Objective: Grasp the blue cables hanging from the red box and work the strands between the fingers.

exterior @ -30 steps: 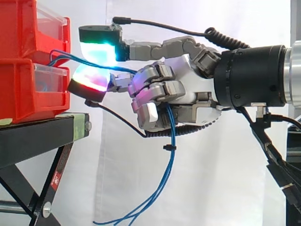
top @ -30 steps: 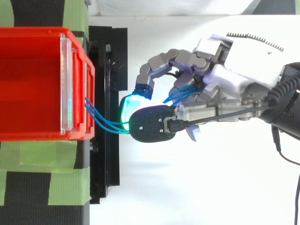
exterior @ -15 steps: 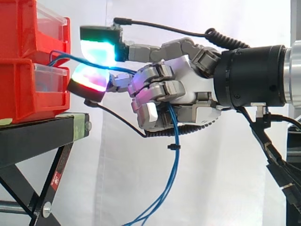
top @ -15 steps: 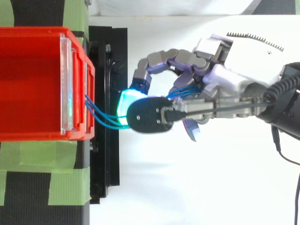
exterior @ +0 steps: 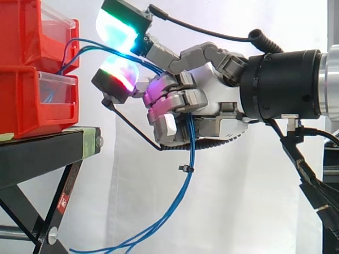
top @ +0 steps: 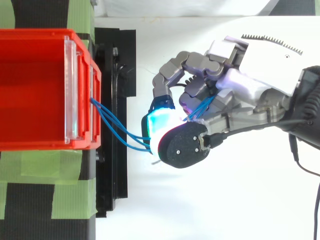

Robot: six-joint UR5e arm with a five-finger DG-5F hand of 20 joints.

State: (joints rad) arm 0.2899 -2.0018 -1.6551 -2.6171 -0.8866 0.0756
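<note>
Apparently blue cables (exterior: pixel 190 148) inside curled hand (exterior: pixel 212 106).

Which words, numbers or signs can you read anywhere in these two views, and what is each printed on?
Small red sticker on a leg of the black stand: it carries print, too small to read.
Red bins, blue cables, hand: no readable text on any of them.

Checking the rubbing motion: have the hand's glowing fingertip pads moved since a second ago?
Yes: side view, the hand's fingertip pads rose and drew back from the stacked red plastic bins.
</note>
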